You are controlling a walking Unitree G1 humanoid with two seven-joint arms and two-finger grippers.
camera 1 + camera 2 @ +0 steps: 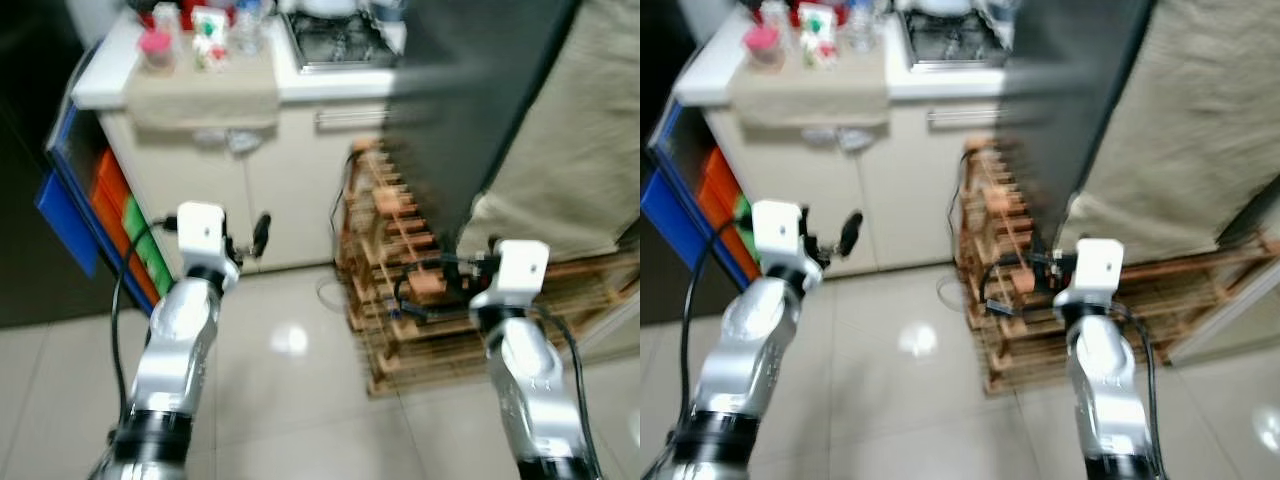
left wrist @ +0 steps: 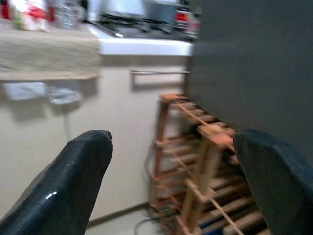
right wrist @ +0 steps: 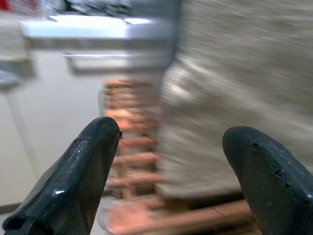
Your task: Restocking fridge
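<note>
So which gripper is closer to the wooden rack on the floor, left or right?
Right. The right gripper is held open just short of the wooden rack, by the dark fridge side. The left gripper, also open, is out over the tiled floor facing the white cabinet.

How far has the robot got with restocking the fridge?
Barely started, by the look of it. Nothing is done that can be seen. The left claw and right claw are both open and empty, held out in front over the tiled floor. Ahead stand a wooden rack, a dark tall panel and a counter with bottles and jars. Fetching items and loading them is all left.
</note>
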